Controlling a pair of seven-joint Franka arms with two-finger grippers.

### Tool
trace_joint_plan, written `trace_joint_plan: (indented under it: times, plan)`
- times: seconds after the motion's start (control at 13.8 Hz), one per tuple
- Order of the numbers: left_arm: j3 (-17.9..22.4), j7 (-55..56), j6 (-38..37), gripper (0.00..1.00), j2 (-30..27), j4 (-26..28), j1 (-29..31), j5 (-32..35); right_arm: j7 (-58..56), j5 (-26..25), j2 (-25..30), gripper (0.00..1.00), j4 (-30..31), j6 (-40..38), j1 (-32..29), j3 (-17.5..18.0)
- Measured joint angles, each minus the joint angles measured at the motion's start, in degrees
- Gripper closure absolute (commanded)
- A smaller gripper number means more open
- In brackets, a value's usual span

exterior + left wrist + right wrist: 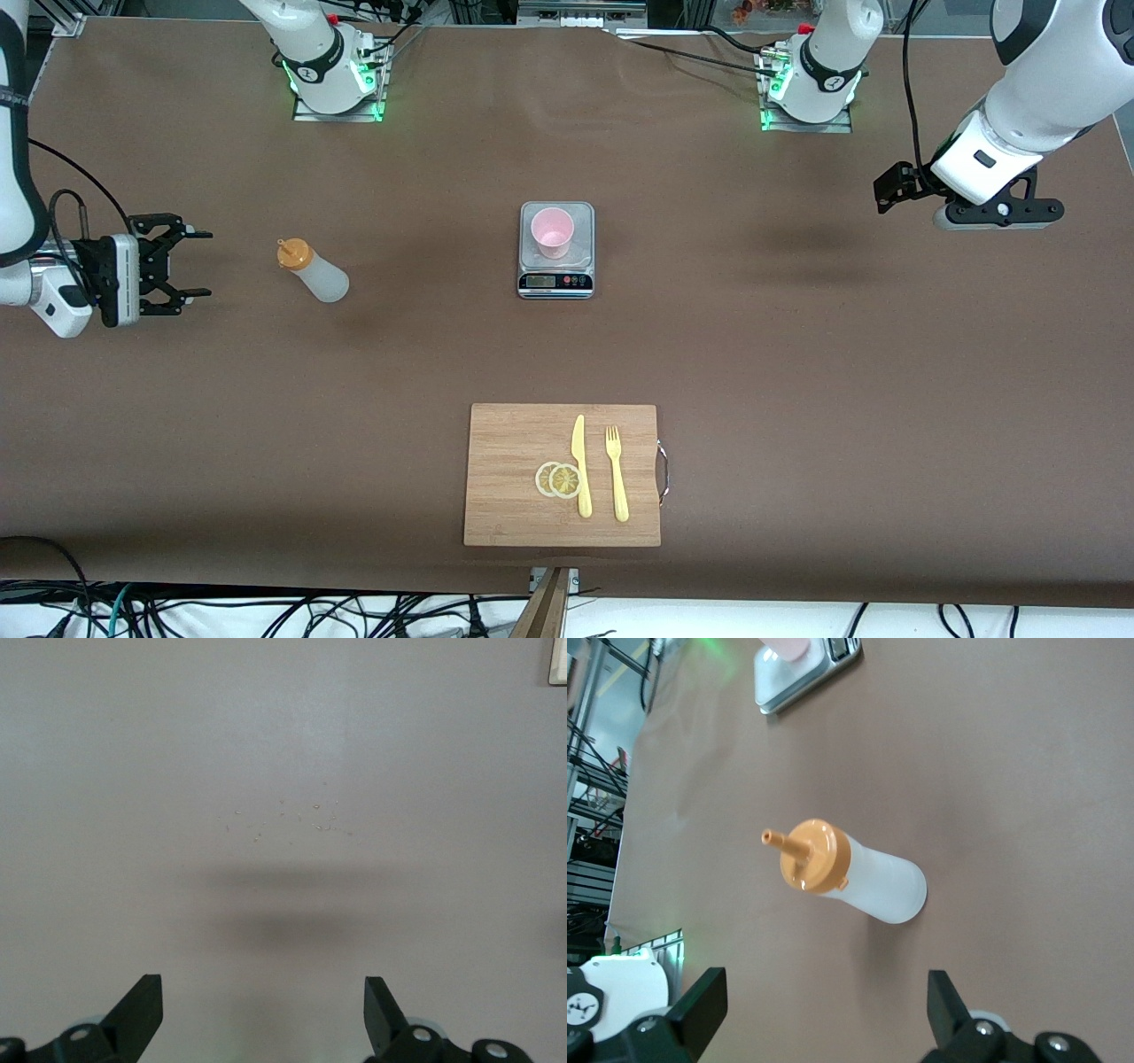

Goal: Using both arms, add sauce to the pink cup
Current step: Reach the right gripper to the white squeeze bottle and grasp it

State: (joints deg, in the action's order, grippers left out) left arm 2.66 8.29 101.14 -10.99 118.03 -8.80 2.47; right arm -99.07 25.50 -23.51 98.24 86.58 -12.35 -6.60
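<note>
The tabletop (797, 354) is covered in a matt brown sheet, smooth apart from faint creases. The sauce bottle (314, 271) looks like soft translucent whitish plastic with a frosted finish, capped in opaque orange plastic with a slight sheen. The pink cup (553, 232) is smooth pale plastic. It stands on a scale (555, 282) with a brushed silvery metal look and a glossy dark display strip. The cutting board (514, 496) is light wood with visible grain, satin rather than shiny, with a metal handle. The knife (581, 470) and fork (617, 474) are smooth yellow plastic.
</note>
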Motion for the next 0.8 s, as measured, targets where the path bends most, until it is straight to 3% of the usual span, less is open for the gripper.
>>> trace_joint_plan:
  times: [0.29, 0.58, 0.8]
  plan:
    - [0.0, 0.0, -0.6, 0.0, 0.0, 0.0, 0.0, 0.0, -8.9, 2.2, -1.5, 0.0, 3.9, 0.2, -4.1, -0.1]
    - [0.0, 0.0, -0.8, 0.0, 0.0, 0.0, 0.0, 0.0, -23.6, 9.5, -3.4, 0.0, 11.3, 2.5, -7.4, -0.1]
    - [0.0, 0.0, -0.8, 0.0, 0.0, 0.0, 0.0, 0.0, -34.2, 14.5, -7.6, 0.0, 13.5, 3.0, -8.6, -0.1]
